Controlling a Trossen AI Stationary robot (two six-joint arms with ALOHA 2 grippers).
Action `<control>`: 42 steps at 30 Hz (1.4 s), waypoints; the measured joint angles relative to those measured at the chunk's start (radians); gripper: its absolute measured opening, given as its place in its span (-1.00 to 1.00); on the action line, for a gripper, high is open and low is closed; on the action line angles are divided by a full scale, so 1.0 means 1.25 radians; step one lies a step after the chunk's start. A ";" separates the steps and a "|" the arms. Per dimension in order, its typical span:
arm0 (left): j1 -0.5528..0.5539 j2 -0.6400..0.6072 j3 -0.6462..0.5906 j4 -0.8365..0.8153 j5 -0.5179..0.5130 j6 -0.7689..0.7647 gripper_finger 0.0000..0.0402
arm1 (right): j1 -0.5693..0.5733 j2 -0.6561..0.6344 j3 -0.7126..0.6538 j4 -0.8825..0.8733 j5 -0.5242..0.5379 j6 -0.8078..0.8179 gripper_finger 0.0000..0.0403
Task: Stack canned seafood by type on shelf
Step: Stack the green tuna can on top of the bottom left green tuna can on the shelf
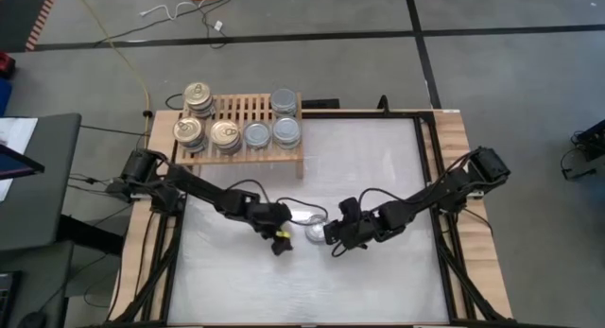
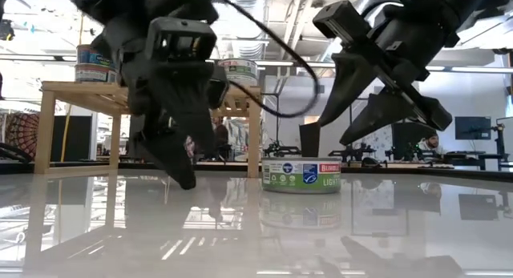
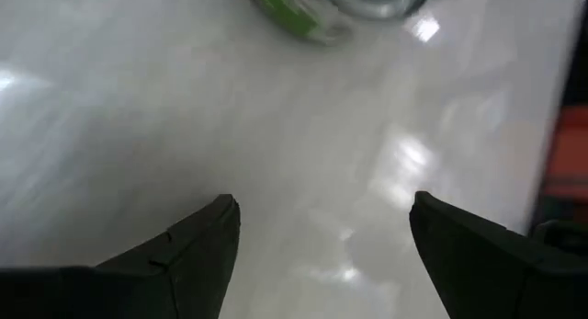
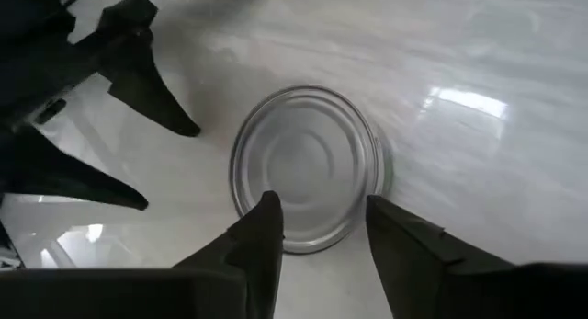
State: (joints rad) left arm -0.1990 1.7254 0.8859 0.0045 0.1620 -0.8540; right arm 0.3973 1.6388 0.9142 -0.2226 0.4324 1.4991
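High view first: one silver-topped tin (image 1: pixel 315 233) stands upright on the white tabletop (image 1: pixel 378 167), well in front of the wooden shelf (image 1: pixel 248 107), with both grippers closing in on it from either side. The right gripper (image 1: pixel 333 240) hangs just beside the tin, raised above it in the low view — its fingers (image 4: pixel 262 241) are parted, framing the tin's near rim without pinching it. The left gripper (image 1: pixel 280 241) sits near the tin's other side, its fingers (image 3: pixel 197 250) spread wide over bare tabletop, holding nothing. On the shelf, gold-topped cans (image 1: pixel 224 133) fill the left end, one pile (image 1: pixel 198 96) standing behind the other two, while silver-topped cans (image 1: pixel 257 134) take the right end, again with one pile (image 1: pixel 285 102) at the back. From the low view the lone tin shows a green-and-white label with a red patch.
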 joint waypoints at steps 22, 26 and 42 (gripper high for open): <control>-0.030 -0.045 -0.140 0.484 -0.258 -0.141 0.53 | -0.020 0.042 -0.002 -0.001 0.015 0.004 -0.37; -0.019 -0.044 -0.128 0.379 -0.258 -0.198 0.53 | -0.021 0.042 -0.002 0.000 0.008 -0.003 -0.38; -0.018 -0.044 -0.128 0.353 -0.243 -0.248 0.53 | -0.022 0.101 -0.001 0.079 -0.029 -0.010 -0.38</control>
State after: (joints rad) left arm -0.2220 1.6707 0.7263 0.4454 -0.1417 -1.1645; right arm 0.3704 1.7653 0.9134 -0.1242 0.3965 1.4863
